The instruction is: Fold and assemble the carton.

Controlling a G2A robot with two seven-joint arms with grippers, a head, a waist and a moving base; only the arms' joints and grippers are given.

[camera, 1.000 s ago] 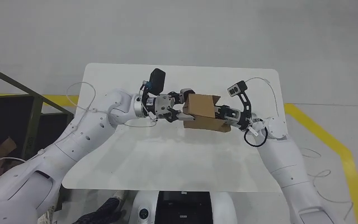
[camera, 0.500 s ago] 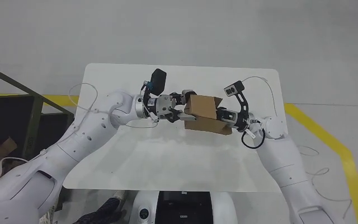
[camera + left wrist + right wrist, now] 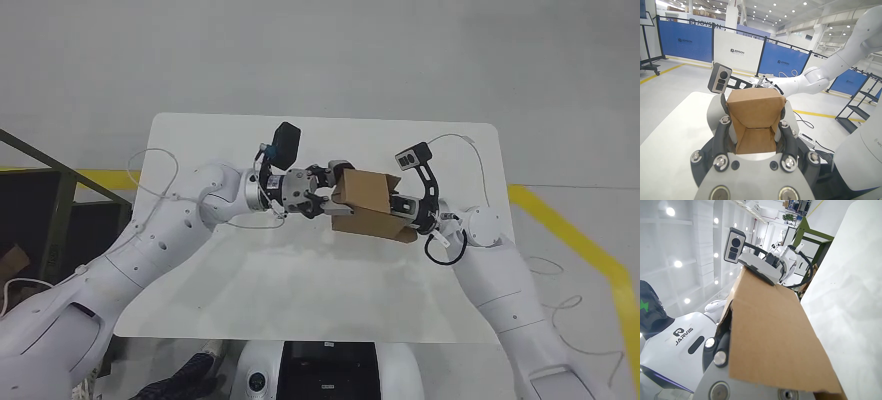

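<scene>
A: Top view first. Where is the carton [image 3: 365, 190]?

B: Clear of the table [image 3: 200, 290], held over its middle and lying lengthways left to right. The left gripper [image 3: 325, 193] is at its left end, the right gripper [image 3: 405, 207] at its right end. The body reads as 1 squared-up brown box, not a flat sheet. 2 flaps stick out at the right end, 1 on each side of the right gripper.

A: Left wrist view. Claw state?

B: The left gripper's 2 fingers [image 3: 715, 113] flank the carton's left end, 1 on each side, both touching cardboard, so it is pinched on the carton. Between them the end flaps slope inward to a recess. The end is not flush, so I judge it part-folded, not closed.

A: Right wrist view?

B: 1 broad panel of the carton lies across the right gripper and hides its working end. I cannot tell whether that claw is spread or pinching. The panel's near edge hangs loose and looks a little ragged, and a gap shows at 1 corner.

A: Progress estimate?

B: Judgement only. Step 1, erecting the body, looks done. What is left is to seat the left-end flaps flat, fold in and close the right-end flaps, then set the carton down on the table. Call it roughly halfway.
</scene>
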